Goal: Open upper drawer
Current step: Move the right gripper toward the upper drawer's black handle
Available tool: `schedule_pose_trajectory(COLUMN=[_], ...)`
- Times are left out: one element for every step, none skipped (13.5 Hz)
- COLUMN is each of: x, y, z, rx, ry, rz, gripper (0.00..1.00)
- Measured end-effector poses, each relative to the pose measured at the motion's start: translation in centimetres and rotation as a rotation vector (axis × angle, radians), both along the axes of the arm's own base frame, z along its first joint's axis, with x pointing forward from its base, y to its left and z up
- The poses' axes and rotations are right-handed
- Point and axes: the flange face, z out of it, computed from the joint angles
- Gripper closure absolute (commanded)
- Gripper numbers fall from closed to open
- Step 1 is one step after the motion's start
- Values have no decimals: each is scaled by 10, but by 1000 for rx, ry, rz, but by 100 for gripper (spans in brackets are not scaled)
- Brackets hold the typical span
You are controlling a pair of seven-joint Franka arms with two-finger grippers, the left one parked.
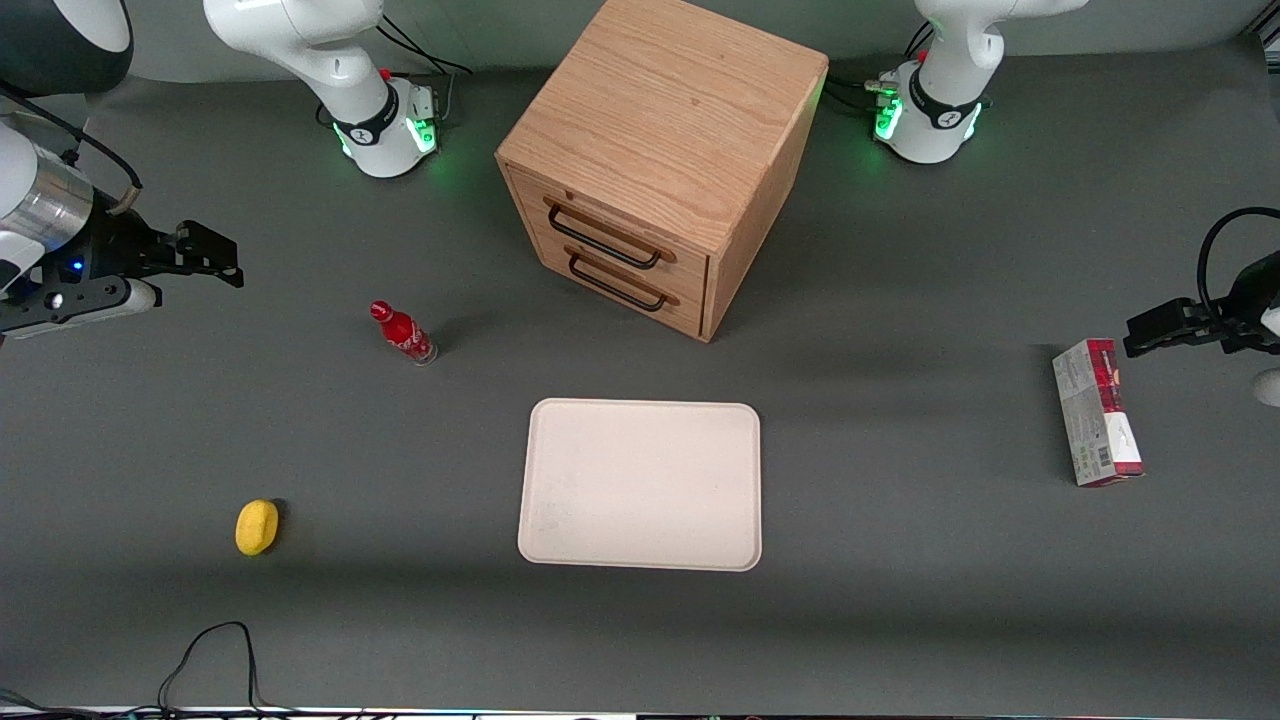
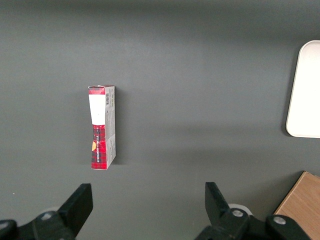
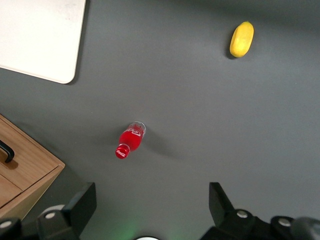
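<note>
Gripper: the right arm's gripper (image 1: 215, 255) hangs above the table (image 1: 900, 620) at the working arm's end, well apart from the cabinet; its two black fingers (image 3: 80, 205) stand spread wide with nothing between them.
Upper drawer: the upper drawer (image 1: 610, 235) sits flush in the front of the light oak cabinet (image 1: 665, 130), pushed in, its dark bar handle (image 1: 603, 237) untouched.
Lower drawer: the lower drawer (image 1: 617, 283) lies just beneath it, also pushed in.
Cabinet: stands near the table edge farthest from the front camera, midway between the two arm bases.
Tray: a cream tray (image 1: 640, 485) lies flat, nearer the front camera than the cabinet.
Bottle: a red bottle (image 1: 403, 333) stands between the gripper and the cabinet.
Lemon: a yellow lemon (image 1: 257, 526) rests toward the working arm's end, nearer the front camera than the bottle.
Box: a red and white box (image 1: 1096, 412) lies toward the parked arm's end.
</note>
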Motion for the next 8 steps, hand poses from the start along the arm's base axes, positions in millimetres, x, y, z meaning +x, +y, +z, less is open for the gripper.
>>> schedule_pose_trajectory(x=[-1, -2, -2, -2, -2, -3, -3, -1], y=[0, 0, 0, -1, -2, -3, -2, 4], z=[0, 0, 3, 7, 10, 12, 12, 10], rx=[-1, -2, -2, -2, -1, -1, -1, 4], ry=[7, 18, 17, 11, 8, 11, 13, 17], rz=[0, 0, 0, -1, -4, -4, 10, 48], gripper=[0, 0, 0, 0, 0, 0, 0, 0])
